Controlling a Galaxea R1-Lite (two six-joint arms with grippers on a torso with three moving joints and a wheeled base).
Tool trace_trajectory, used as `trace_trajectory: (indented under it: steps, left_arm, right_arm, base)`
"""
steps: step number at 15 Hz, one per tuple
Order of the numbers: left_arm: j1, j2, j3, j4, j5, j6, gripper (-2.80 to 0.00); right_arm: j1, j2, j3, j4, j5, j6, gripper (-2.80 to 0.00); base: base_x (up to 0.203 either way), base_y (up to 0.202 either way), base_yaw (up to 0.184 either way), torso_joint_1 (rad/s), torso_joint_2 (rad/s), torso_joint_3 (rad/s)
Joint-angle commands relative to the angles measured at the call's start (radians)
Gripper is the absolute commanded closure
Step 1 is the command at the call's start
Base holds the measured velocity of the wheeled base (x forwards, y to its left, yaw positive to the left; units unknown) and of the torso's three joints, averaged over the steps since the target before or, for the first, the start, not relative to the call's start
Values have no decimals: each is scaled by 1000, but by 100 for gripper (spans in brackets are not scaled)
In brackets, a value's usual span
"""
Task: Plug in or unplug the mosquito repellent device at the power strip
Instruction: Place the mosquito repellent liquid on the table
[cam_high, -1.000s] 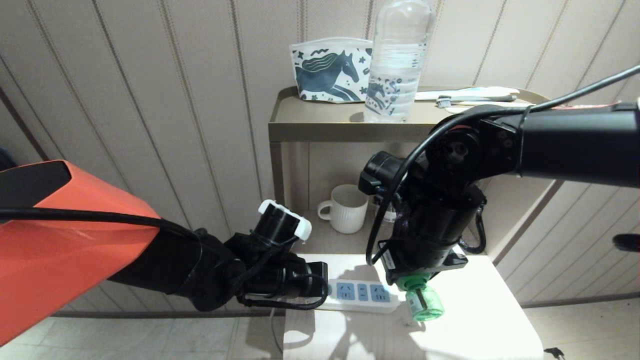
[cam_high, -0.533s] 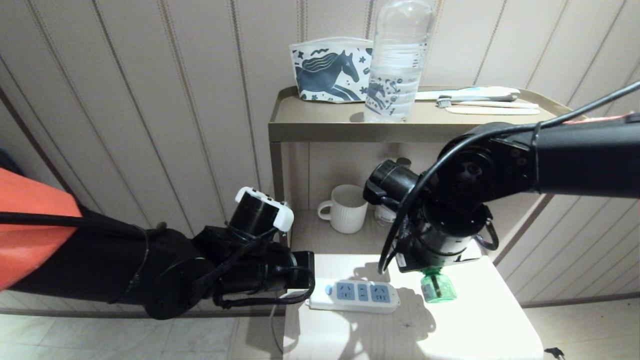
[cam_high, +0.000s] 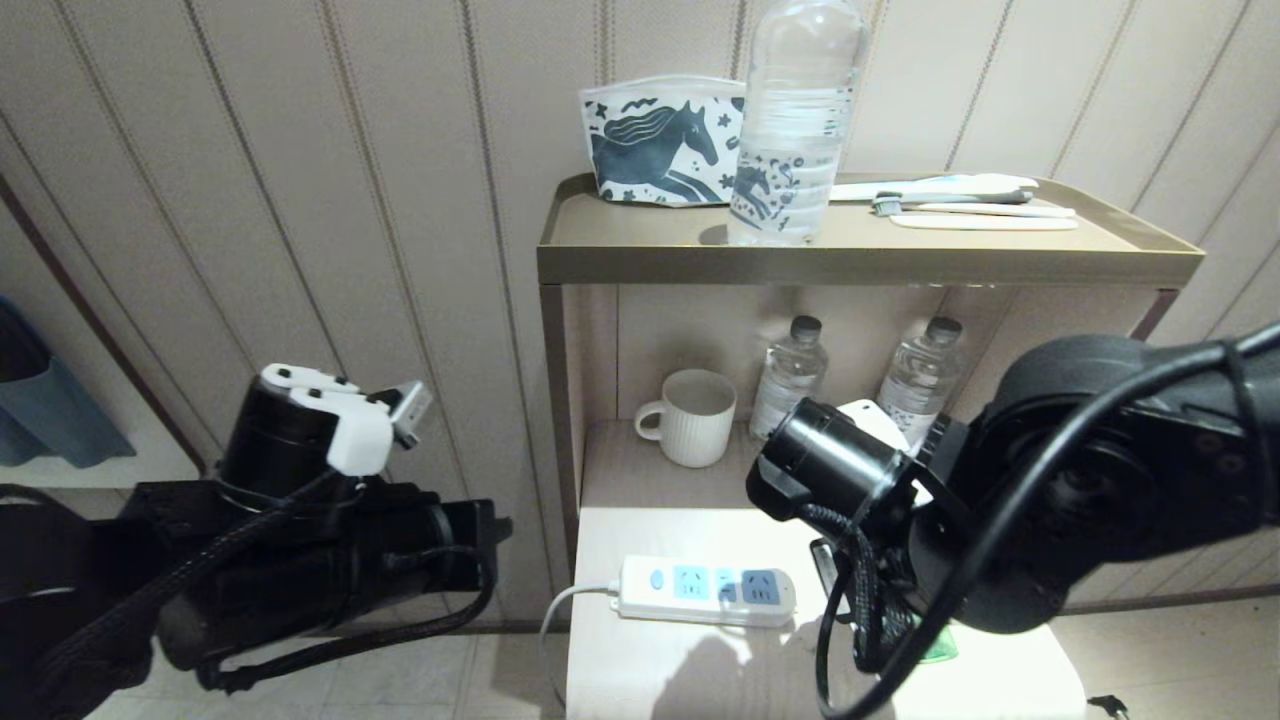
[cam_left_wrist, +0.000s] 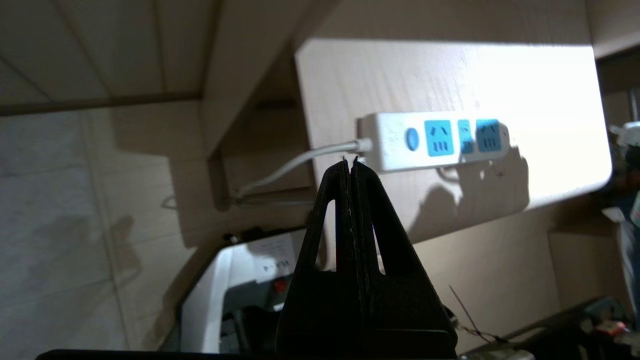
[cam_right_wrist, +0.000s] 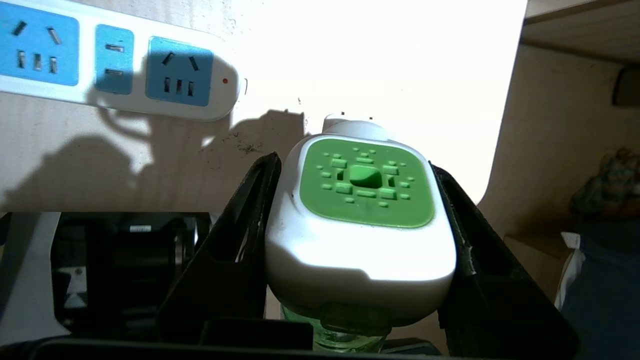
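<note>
The power strip (cam_high: 705, 590) lies flat on the white tabletop (cam_high: 680, 670), all its blue sockets empty; it also shows in the wrist views as the strip (cam_left_wrist: 435, 140) and the strip (cam_right_wrist: 115, 65). My right gripper (cam_right_wrist: 352, 162) is shut on the mosquito repellent device (cam_right_wrist: 360, 225), its fingers on the white head's two sides, held off the strip's right end. In the head view my right arm (cam_high: 1050, 500) hides all but a green sliver of the device (cam_high: 935, 650). My left gripper (cam_left_wrist: 350, 162) is shut with nothing in it, off the table's left edge, short of the strip's cord end.
The strip's white cord (cam_high: 560, 610) drops over the table's left edge. A white mug (cam_high: 695, 415) and two small water bottles (cam_high: 790, 375) stand on the lower shelf. On the top shelf (cam_high: 650, 262) are a horse-print pouch (cam_high: 660, 140), a large bottle (cam_high: 795, 120) and toothbrushes (cam_high: 960, 200).
My left arm has pulled back to the left, away from the strip. My right arm has carried the device from beside the strip's right end toward the table's near right, uncovering the shelf.
</note>
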Motion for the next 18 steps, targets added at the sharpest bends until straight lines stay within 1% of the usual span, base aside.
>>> trace_trajectory:
  steps: [1,3,5,7,9,11,12,14,15,18]
  left_arm:
    - [55,-159,79,2,11,18,0]
    - [95,-271,172,7,18,42,0]
    - [141,-379,266,11,41,75,0]
    - [159,-491,314,52,79,93,0]
    - [164,-616,313,184,110,99,0]
    - [166,-710,304,312,127,101,0]
    - [167,-739,307,348,145,101,0]
    - [167,-774,321,362,178,101,0]
    - [168,-792,332,361,205,100,0]
    - [169,-856,361,368,330,101,0]
  right_arm:
    - [24,-25,53,1,-66,28,0]
    - [19,-20,106,-15,-120,30,0]
    - [23,-18,166,-102,-141,31,0]
    - [23,-17,258,-203,-156,30,0]
    - [20,-16,355,-335,-164,24,0]
    - [18,-2,387,-385,-166,23,0]
    - [18,-3,387,-386,-166,23,0]
    - [16,-5,387,-387,-166,23,0]
    - [15,-3,388,-401,-167,26,0]
    - [3,0,402,-490,-182,21,0]
  base:
    - [0,0,0,0,0,0]
    - [0,0,0,0,0,0]
    - [0,0,0,0,0,0]
    - [0,0,0,0,0,0]
    - [0,0,0,0,0,0]
    - [0,0,0,0,0,0]
    - [0,0,0,0,0,0]
    - [0,0,0,0,0,0]
    - [0,0,0,0,0,0]
    - [0,0,0,0,0,0]
